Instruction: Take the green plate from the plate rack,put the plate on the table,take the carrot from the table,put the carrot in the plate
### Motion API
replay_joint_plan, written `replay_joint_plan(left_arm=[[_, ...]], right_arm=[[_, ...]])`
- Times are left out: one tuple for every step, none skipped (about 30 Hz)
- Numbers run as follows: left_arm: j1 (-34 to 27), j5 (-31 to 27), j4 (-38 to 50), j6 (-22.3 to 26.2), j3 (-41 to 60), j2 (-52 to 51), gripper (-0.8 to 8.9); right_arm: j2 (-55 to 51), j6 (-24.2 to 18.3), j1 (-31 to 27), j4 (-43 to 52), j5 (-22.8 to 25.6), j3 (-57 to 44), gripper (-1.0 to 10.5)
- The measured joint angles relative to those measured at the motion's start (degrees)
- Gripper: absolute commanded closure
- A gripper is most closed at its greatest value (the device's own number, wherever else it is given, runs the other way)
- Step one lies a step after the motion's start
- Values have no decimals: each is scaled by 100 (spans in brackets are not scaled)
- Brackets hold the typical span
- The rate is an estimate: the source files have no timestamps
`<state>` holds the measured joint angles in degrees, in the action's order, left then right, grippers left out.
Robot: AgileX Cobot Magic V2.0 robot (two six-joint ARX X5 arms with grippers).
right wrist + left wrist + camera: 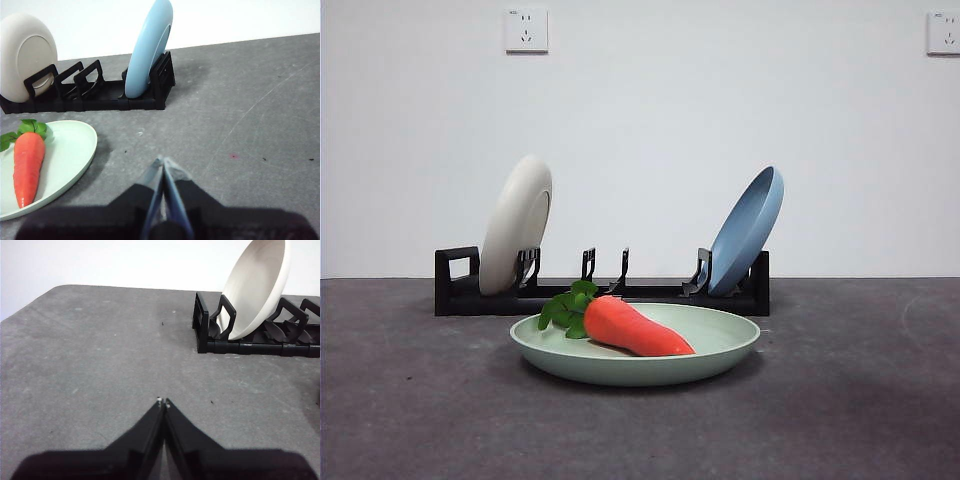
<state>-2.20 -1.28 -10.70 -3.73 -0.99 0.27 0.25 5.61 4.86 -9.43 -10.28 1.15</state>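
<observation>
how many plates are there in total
3: the cream-white plate stands at one end of the plate rack, the blue plate leans at the other end, and the green plate lies on the table holding the carrot.

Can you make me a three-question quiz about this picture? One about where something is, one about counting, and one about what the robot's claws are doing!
1. Where is the carrot?
A. on the green plate
B. in the rack
C. on the bare table

2. How many plates stand in the rack?
A. one
B. two
C. three

3. How are the left gripper and right gripper?
A. both shut, holding nothing
B. both wide open
C. one holds the carrot

Answers:
1. A, the carrot lies inside the green plate, in front of the rack.
2. B, only the cream plate and the blue plate lean in it.
3. A, each wrist view shows the jaws pressed together over the table with nothing between them.
</observation>
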Motion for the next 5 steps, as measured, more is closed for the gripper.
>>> replay_joint_plan(left_arm=[[0, 0, 0, 0, 0, 0, 817], [0, 0, 0, 0, 0, 0, 817], [0, 0, 0, 0, 0, 0, 817], [0, 0, 0, 0, 0, 0, 817], [0, 0, 0, 0, 0, 0, 817]], right_arm=[[0, 0, 0, 0, 0, 0, 946], [0, 0, 0, 0, 0, 0, 946], [0, 0, 0, 0, 0, 0, 946], [0, 0, 0, 0, 0, 0, 946], [0, 0, 0, 0, 0, 0, 946]])
